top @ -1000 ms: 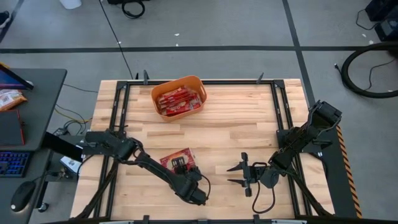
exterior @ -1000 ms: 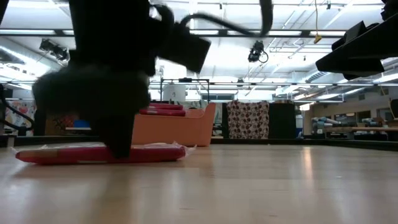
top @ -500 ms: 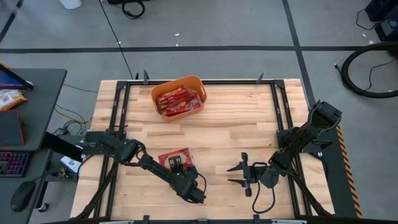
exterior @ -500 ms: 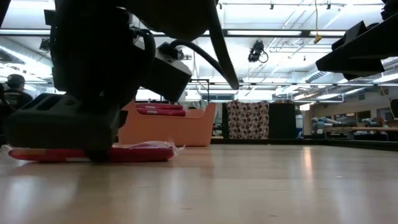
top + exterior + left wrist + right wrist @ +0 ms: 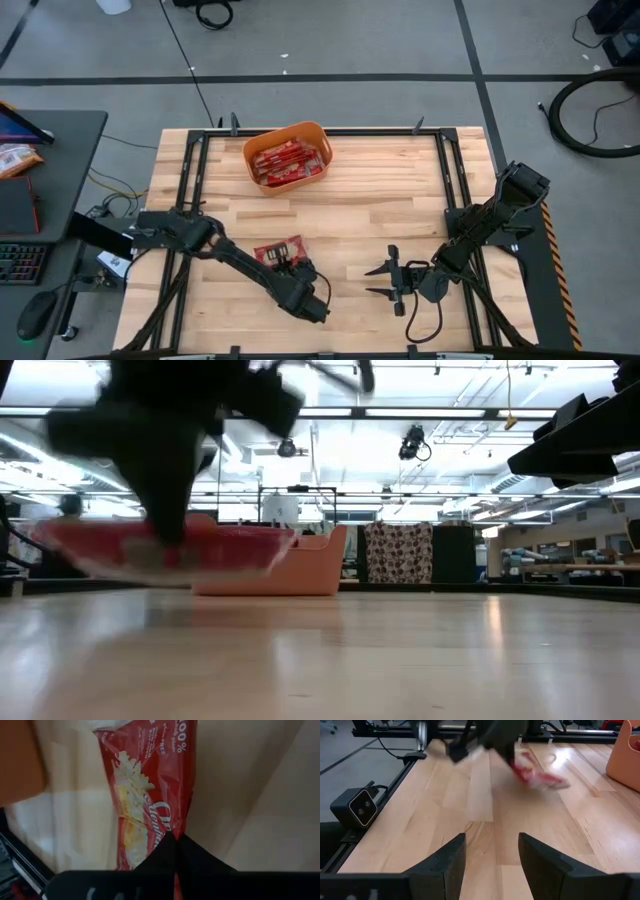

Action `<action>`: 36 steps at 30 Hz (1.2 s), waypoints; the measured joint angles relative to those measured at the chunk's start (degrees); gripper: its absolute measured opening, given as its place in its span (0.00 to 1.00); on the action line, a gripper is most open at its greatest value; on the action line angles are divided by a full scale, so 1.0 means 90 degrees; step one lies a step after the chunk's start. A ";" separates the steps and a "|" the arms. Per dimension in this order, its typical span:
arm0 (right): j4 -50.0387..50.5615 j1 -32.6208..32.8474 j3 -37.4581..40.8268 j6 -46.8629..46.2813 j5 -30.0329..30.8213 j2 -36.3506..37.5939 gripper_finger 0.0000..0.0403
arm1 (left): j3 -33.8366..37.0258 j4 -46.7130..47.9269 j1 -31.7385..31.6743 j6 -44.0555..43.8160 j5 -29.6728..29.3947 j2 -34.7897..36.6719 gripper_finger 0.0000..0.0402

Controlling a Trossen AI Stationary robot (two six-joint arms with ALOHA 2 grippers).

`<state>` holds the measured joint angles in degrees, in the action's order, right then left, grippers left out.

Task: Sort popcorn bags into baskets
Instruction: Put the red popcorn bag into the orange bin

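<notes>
A red popcorn bag (image 5: 277,250) with a pale label hangs a little above the table's near middle, and my left gripper (image 5: 292,268) is shut on it. In the low view the bag (image 5: 165,546) is a blurred red band clear of the wood. The orange basket (image 5: 288,158) stands at the far middle with several red bags lying in it. My right gripper (image 5: 388,281) rests open near the table's front right, empty, its fingers pointing toward the left. My left gripper pinches the bag (image 5: 170,827) near its middle between its two shut fingers (image 5: 187,852). The fingers reach in from the bag's near side. The bag is lifted clear of the table and lies roughly level (image 5: 230,546), stretching to both sides of the fingers.
Black frame rails (image 5: 200,160) run along the table's edges. Bare wood (image 5: 390,200) lies between the held bag and the basket, and between the two arms. A desk (image 5: 40,170) with a keyboard stands beyond the table's left edge.
My left gripper has taken hold of the bag, which lay flat on the wood a second ago, and has risen with it. The bag now hangs clear of the table and has shifted slightly toward the far left.
</notes>
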<state>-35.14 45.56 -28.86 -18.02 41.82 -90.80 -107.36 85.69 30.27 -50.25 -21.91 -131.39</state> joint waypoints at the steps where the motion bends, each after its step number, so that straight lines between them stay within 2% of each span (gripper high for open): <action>1: 0.0000 0.0001 -0.0001 0.0001 -0.0001 0.0000 0.46 | -0.0002 0.0043 -0.0027 -0.0004 -0.0038 0.0154 0.01; 10: -0.0011 0.0001 0.0000 0.0002 -0.0002 0.0000 0.46 | 0.0000 0.0307 -0.0429 0.0228 -0.0741 0.1193 0.00; 15: -0.0015 0.0002 0.0000 0.0002 -0.0002 0.0000 0.46 | 0.0000 0.0337 -0.1005 0.1005 -0.1161 0.1738 0.00; 25: 0.0005 0.0000 0.0000 0.0007 0.0000 0.0000 0.46 | -0.0009 -0.0081 -0.3176 0.3717 -0.1102 0.2369 0.00; 31: 0.0017 0.0000 0.0000 0.0015 0.0001 0.0000 0.46 | -0.0006 -0.0910 -0.4543 0.5280 -0.0649 0.2417 0.00; 36: 0.0063 0.0000 0.0000 0.0017 0.0002 0.0000 0.46 | 0.0001 -0.1351 -0.5548 0.5989 -0.0109 0.2401 0.00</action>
<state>-34.56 45.56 -28.86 -17.87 41.85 -90.80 -107.35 73.53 -19.67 3.65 -22.89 -109.78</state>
